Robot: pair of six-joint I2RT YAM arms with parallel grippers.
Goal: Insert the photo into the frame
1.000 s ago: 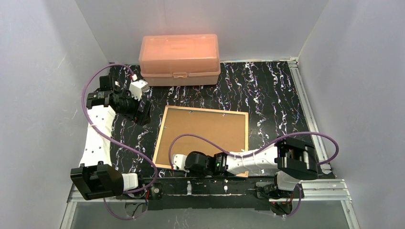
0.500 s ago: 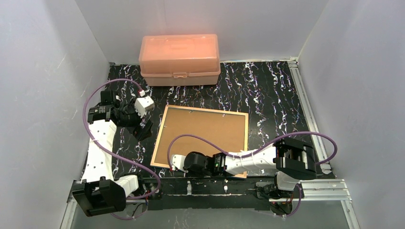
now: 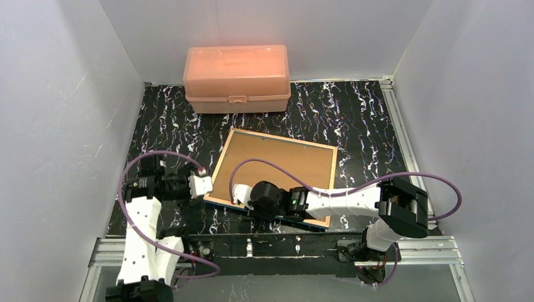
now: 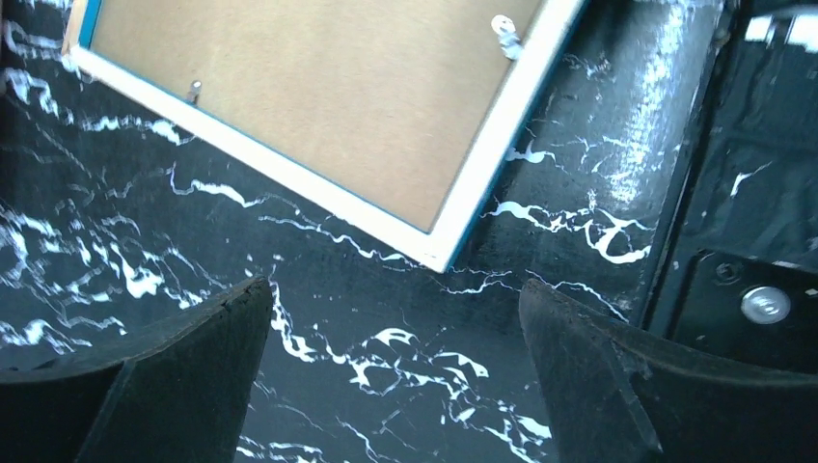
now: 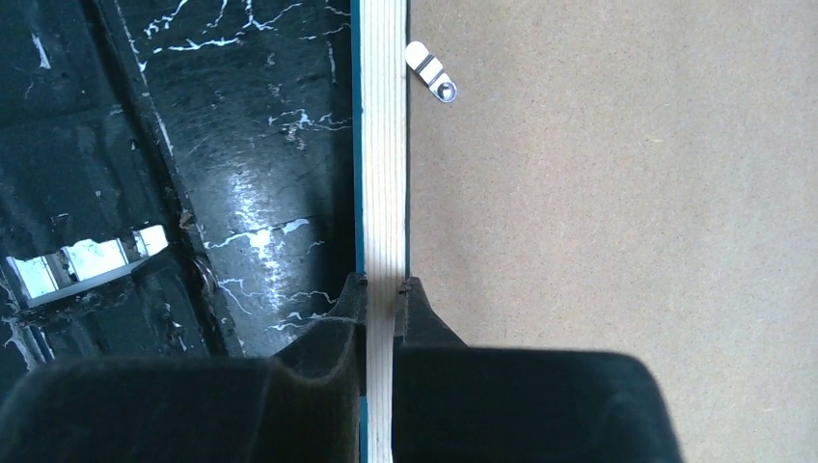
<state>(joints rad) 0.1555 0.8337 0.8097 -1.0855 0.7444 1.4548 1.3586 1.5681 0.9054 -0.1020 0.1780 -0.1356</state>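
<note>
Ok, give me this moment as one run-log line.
frame: backing side up | right gripper: shut on frame's wooden edge | left gripper: open, over table near frame corner | photo: not in view

We're getting bright, even overhead light in the top view, walls washing out pale; glare is streaking the glossy black table (image 5: 270, 231) in both wrist views; left fingers (image 4: 145, 386) are blurring into dark shadow; the frame (image 5: 384, 145) edge is reading sharp.

Pale grey walls (image 3: 56, 94) rise beyond and to either side of the right gripper (image 3: 242, 200). Beneath it spreads a glossy black table (image 3: 365, 113) veined with white, an aluminium rail (image 3: 398, 126) along its right edge.
</note>
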